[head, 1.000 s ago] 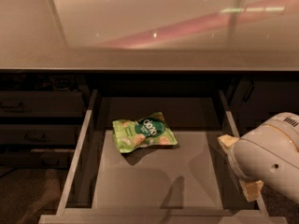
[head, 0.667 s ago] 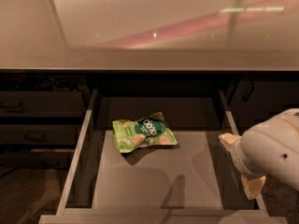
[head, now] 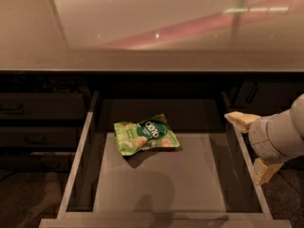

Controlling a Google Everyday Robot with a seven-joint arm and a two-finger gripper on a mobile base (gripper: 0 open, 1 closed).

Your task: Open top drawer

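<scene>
The top drawer (head: 78, 160) stands pulled far out from under the counter, showing its pale grey floor and thin sides. Only the top edge of its front shows along the bottom of the view, and its handle is hidden. A green snack bag (head: 145, 134) lies on the drawer floor, towards the back left. My gripper (head: 252, 145) hovers at the drawer's right side wall, open, its two pale fingers (head: 241, 119) spread wide with nothing held between them.
A glossy beige countertop (head: 152, 27) overhangs the drawer's back. Shut dark drawer fronts (head: 38, 108) with small handles are stacked at the left. Another dark front (head: 266, 96) sits at the right, behind my white arm (head: 280, 132).
My gripper has moved almost straight up, beside the drawer's right side wall. The drawer and the snack bag have not moved.
</scene>
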